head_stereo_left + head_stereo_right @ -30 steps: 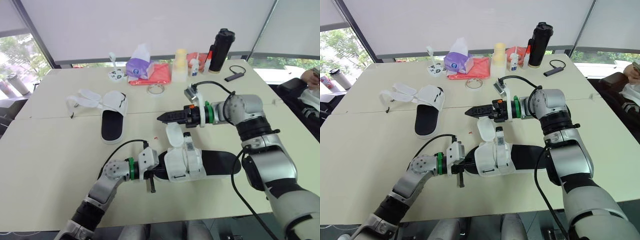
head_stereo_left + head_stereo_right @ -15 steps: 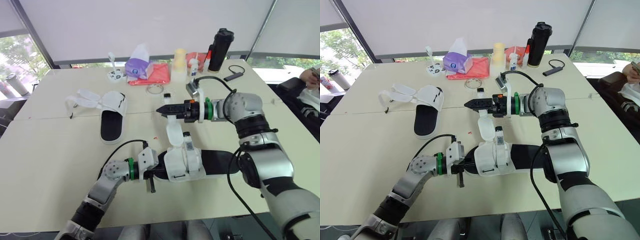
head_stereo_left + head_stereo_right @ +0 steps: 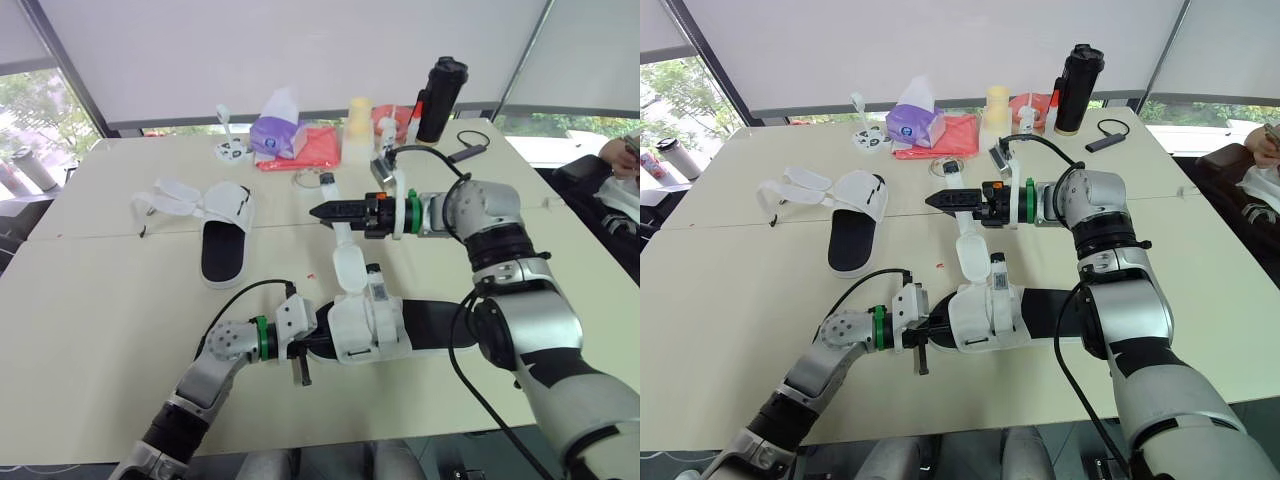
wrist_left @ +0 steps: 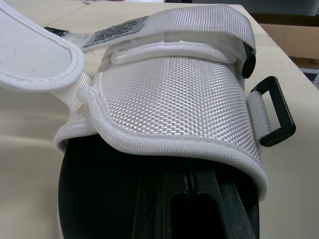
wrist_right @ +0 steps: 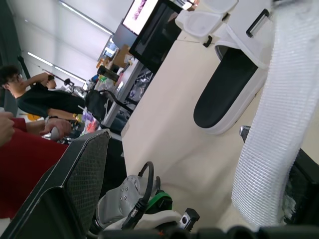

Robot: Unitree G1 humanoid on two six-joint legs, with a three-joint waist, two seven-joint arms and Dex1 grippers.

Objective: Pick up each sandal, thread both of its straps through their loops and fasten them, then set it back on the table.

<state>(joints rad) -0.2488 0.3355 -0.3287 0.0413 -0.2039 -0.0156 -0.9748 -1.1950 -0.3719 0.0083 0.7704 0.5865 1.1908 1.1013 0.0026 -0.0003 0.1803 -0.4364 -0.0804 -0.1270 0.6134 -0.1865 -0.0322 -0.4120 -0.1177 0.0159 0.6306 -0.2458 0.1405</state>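
Observation:
The near sandal [image 3: 372, 322] has a white mesh upper and a black footbed and lies in front of me. My left gripper [image 3: 300, 347] is shut on its toe end; in the left wrist view its fingers [image 4: 169, 204] lie together on the footbed under the upper, with a black loop [image 4: 271, 112] beside it. My right gripper [image 3: 322, 211] hovers beyond the sandal. Its fingers [image 5: 75, 184] stand apart, and the sandal's long strap [image 3: 346, 262] runs up between them, resting on one finger. A second sandal [image 3: 222, 235] lies far left with its straps loose.
At the table's far side stand a purple tissue pack [image 3: 280, 130], a red cloth [image 3: 318, 150], a yellow cup stack [image 3: 360, 125], a black bottle [image 3: 443, 98] and a tape ring [image 3: 312, 179]. A person's hand [image 3: 628, 150] shows at the right edge.
My right gripper has moved farther from me and slightly left, and the long strap has risen off the sandal with it. The left gripper and the sandal have stayed put.

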